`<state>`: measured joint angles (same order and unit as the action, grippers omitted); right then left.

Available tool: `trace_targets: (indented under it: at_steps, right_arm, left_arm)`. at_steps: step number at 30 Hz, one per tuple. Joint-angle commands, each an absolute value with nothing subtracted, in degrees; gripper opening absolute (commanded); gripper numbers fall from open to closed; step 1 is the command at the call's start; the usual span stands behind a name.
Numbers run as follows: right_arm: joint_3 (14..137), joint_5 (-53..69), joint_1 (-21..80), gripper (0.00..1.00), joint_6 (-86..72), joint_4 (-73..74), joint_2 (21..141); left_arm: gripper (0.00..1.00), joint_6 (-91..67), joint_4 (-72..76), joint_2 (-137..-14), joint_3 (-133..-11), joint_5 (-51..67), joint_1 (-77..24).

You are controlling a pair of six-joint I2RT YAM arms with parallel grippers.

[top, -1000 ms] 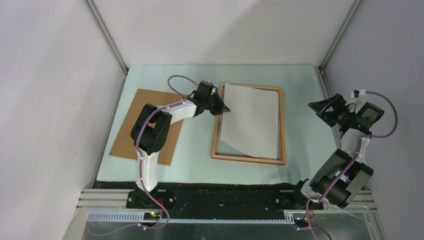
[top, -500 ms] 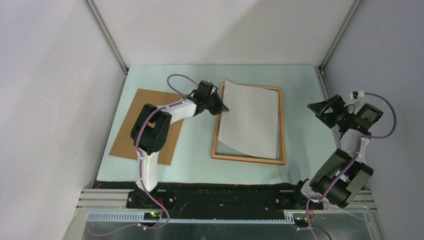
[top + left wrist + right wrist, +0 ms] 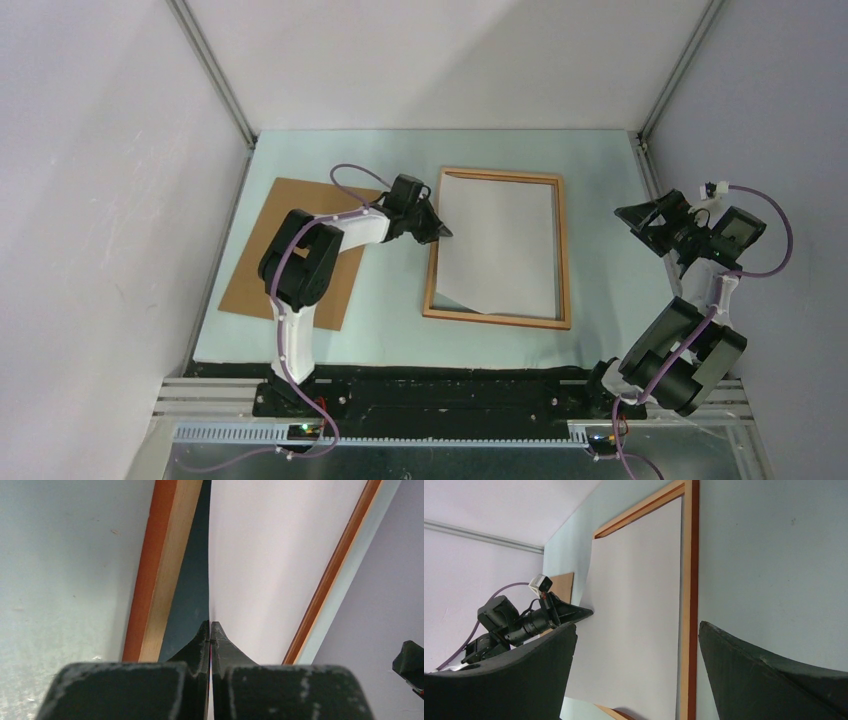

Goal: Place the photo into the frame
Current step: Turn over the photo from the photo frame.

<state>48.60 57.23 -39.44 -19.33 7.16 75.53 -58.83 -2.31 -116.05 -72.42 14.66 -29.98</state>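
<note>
The photo [image 3: 503, 240] lies white side up inside the frame [image 3: 563, 250], its left edge held up a little. My left gripper [image 3: 447, 234] is shut on the photo's left edge, just inside the frame's left rail. In the left wrist view the shut fingertips [image 3: 210, 629] pinch the sheet [image 3: 270, 555] beside the rail [image 3: 160, 565]. My right gripper [image 3: 635, 216] is open and empty, hovering right of the frame. The right wrist view shows the photo [image 3: 634, 605] within the frame [image 3: 690, 605].
A flat brown backing board [image 3: 262, 250] lies on the mat left of the frame, under my left arm. The pale green mat [image 3: 600, 300] ends at the walls left, right and back.
My left gripper has lowered and drawn the photo's left edge down and left. The photo has turned from skewed across the frame to lying less skewed inside it. The right arm has hardly moved.
</note>
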Motion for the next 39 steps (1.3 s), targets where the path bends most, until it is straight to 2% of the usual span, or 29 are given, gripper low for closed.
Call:
trace_targets:
  at_steps: [1, 39]
  right_arm:
    - [48.4, 57.0, -39.3, 0.96, -18.4, 6.0, 75.0]
    - [48.4, 56.8, -39.3, 0.96, -18.2, 6.1, 75.2]
  left_arm:
    - [0.00, -60.6, -0.3, -112.8, -73.0, 13.8, -30.5]
    - [0.00, -60.4, -1.5, -118.7, -78.1, 15.3, -31.5]
